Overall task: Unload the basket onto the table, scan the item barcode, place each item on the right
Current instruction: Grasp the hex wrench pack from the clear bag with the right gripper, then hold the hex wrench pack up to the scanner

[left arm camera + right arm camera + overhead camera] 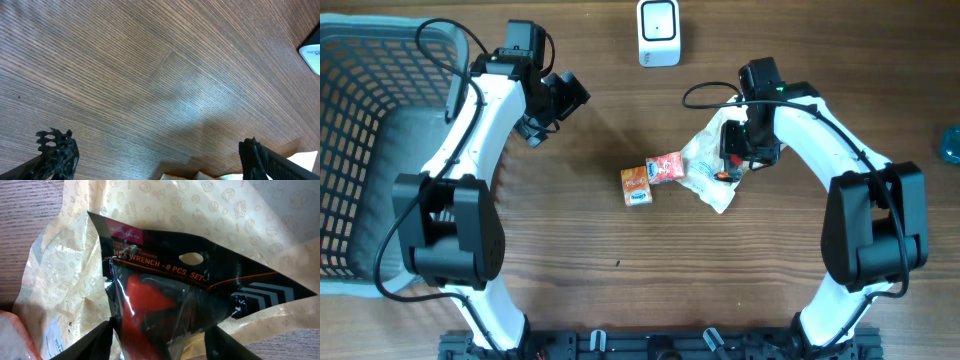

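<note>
Surface (620, 290) of dark wood grain carries everything, with a grey mesh basket (360, 60) filling the 9 o'clock edge. Just right of centre, toward 3 o'clock, lies a crumpled cream paper bag (65, 270), and on top of it the task's thing, a hex wrench pack (165, 265) with a black header card and clear film over a red holder. The right claw (160, 337) straddles the pack's lower end at about half width; I cannot tell whether its fingers have bitten yet. The left claw (152, 142) hangs at 10 o'clock, spread wide and empty. The white scanner (658, 32) stands at 12 o'clock. An orange box (636, 187) and a red packet (667, 166) sit at centre.

No barcode shows, so it is probably on the underside. To do this well, pinch the pack alone, not the bag beneath it. Lift it clear, then turn the back toward the scanner.
</note>
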{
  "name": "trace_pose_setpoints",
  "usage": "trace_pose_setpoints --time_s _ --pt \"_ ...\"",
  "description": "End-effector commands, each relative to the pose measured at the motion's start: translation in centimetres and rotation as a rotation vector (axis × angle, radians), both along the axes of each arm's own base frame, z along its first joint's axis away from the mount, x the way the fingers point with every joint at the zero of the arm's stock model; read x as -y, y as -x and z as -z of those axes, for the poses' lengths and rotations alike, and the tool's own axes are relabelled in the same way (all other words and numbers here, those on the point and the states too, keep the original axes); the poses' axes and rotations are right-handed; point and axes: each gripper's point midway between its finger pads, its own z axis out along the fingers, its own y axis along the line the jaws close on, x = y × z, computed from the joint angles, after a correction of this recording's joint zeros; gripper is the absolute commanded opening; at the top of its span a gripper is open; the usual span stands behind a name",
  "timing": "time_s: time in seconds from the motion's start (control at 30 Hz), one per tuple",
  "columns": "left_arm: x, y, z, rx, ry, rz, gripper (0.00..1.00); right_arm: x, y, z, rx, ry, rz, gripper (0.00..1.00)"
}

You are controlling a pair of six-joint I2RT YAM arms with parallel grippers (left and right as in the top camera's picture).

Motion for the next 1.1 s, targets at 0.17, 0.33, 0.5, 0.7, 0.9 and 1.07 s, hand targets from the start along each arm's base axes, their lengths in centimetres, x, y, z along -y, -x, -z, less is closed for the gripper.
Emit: trace_pose_setpoints --time_s 0.17,0.33,0.5,0.7,0.9,1.07 --pt "-0.3 0.0 0.0 -0.005 -0.001 -0.026 1.0 -0.3 0.5 0.5 -0.028 -0.021 0.026 0.26" --pt "-0.3 0.0 0.0 -0.005 -0.001 -0.026 1.0 -0.9 0.2 0.1 -0.026 -0.058 0.023 0.14" --pt "-0.3 0.0 0.0 -0.005 -0.001 -0.026 1.0 -1.3 -1.3 -2.1 0.011 -0.069 0.021 0.1" --pt "-0.3 0.0 0.0 -0.005 -0.001 -0.026 1.0 -2.1 -4.8 -6.1 0.124 -0.103 0.029 0.05" --pt "-0.3 0.0 0.0 -0.005 -0.001 -0.026 1.0 -5.5 -9.6 -9.6 0.317 -0.302 0.048 0.05" --pt "-0.3 0.0 0.0 -0.005 -0.001 -0.026 1.0 -8.5 -14.1 -14.2 0.513 -0.525 0.094 0.05"
